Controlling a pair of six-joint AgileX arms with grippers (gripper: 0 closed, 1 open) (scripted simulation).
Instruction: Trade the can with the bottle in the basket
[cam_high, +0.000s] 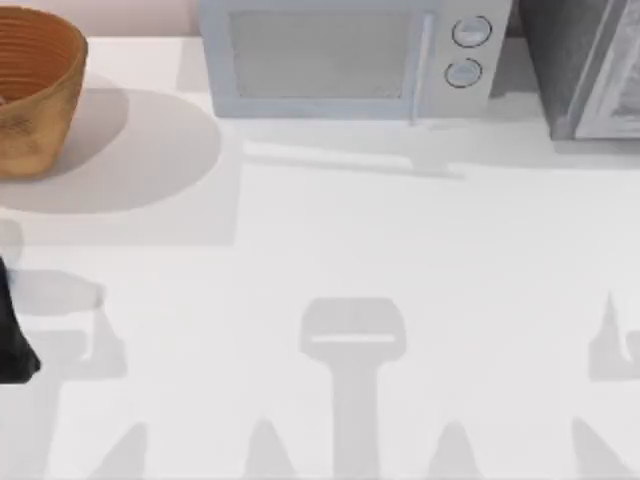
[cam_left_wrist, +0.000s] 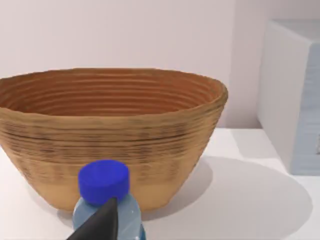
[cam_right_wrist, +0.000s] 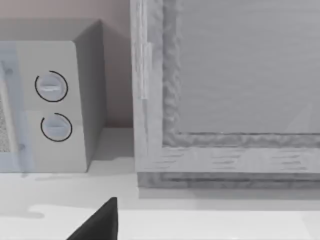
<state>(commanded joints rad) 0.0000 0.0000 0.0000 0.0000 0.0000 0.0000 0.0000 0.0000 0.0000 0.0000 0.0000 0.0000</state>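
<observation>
The orange-brown woven basket (cam_high: 35, 95) stands at the table's far left back corner, and what shows of its inside (cam_left_wrist: 110, 92) holds nothing. Outside it, on the near side of its wall, a clear bottle with a blue cap (cam_left_wrist: 104, 181) is upright; its base is cut off from view. My left gripper (cam_left_wrist: 111, 216) is right at the bottle, a black part of it overlapping the bottle's shoulder. The left arm (cam_high: 12, 335) sits at the left edge in the top view. The can is out of view. My right gripper (cam_right_wrist: 112, 220) hovers before the grey appliances at the back right.
A pale grey microwave (cam_high: 345, 55) with two round knobs (cam_right_wrist: 51, 86) stands at the back middle. A darker grey cabinet-like box (cam_high: 585, 65) stands at the back right. White tabletop (cam_high: 330, 250) stretches across the middle and front.
</observation>
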